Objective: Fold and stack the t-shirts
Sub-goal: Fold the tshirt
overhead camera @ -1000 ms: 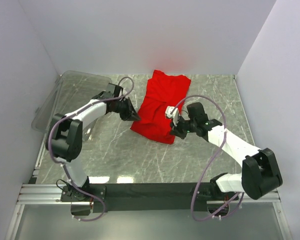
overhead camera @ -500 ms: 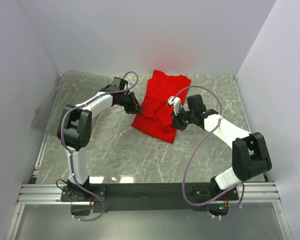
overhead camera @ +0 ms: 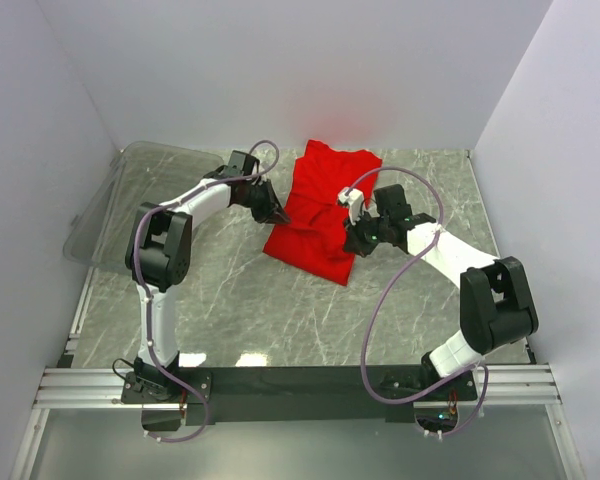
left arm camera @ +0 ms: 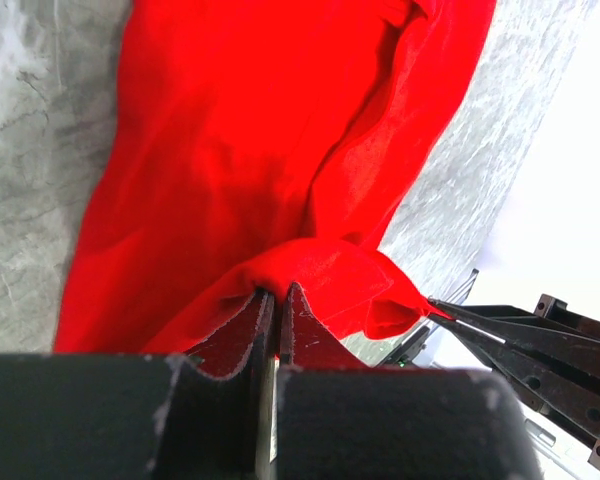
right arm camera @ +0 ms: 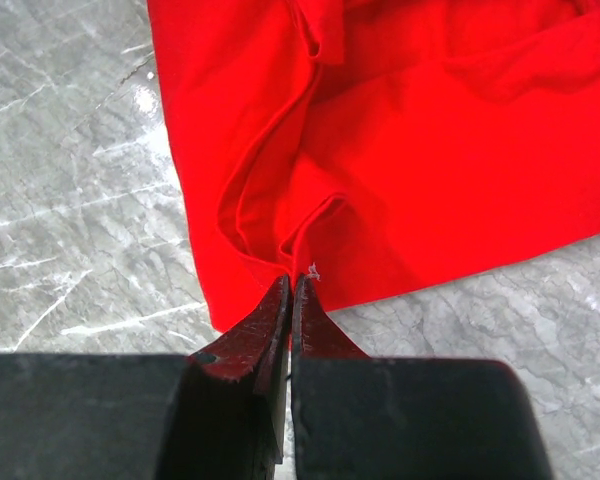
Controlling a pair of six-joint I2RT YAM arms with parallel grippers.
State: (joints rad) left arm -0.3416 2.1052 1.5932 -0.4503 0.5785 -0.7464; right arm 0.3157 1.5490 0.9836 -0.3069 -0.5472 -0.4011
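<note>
A clear plastic bin (overhead camera: 110,200) sits at the far-left corner of the bench (overhead camera: 280,310). The left hand (overhead camera: 277,214) is closed tight on a pinched fold at the left edge of the red t-shirt (overhead camera: 325,190), which lies rumpled and partly doubled over at the bench's middle rear. The right hand (overhead camera: 352,243) is likewise clamped together, gripping the shirt's right-side edge raised above the bench.

L tool (left arm camera: 277,296), R tool (right arm camera: 291,287): prob. closed
</note>
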